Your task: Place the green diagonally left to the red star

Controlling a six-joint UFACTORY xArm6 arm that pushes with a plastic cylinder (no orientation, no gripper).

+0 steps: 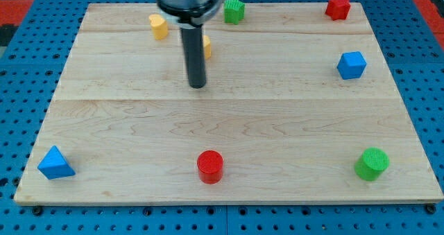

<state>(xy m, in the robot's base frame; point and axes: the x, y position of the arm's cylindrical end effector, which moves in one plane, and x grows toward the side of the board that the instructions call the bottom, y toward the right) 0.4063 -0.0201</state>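
Pale wooden board [229, 124] carries all blocks; no fingers, only my tip [198, 86] on bare wood, upper-centre; green star-shaped block [234, 11] at top edge, well left of red star-shaped block [338, 7]; green cylinder [372, 163] bottom right.

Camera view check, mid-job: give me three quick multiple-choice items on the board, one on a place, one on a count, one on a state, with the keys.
1. Where is the red star-shaped block?
A. the view's top right
B. the view's bottom left
C. board centre

2. How many green blocks are on the wooden board?
A. one
B. two
C. three

3. What does my tip touch?
A. the red cylinder block
B. the blue cube block
C. no block

Answers: 1 A, it sits by the top right corner. 2 B, a green star-shaped block at top and a green cylinder block at bottom right. 3 C, bare wood surrounds the tip.
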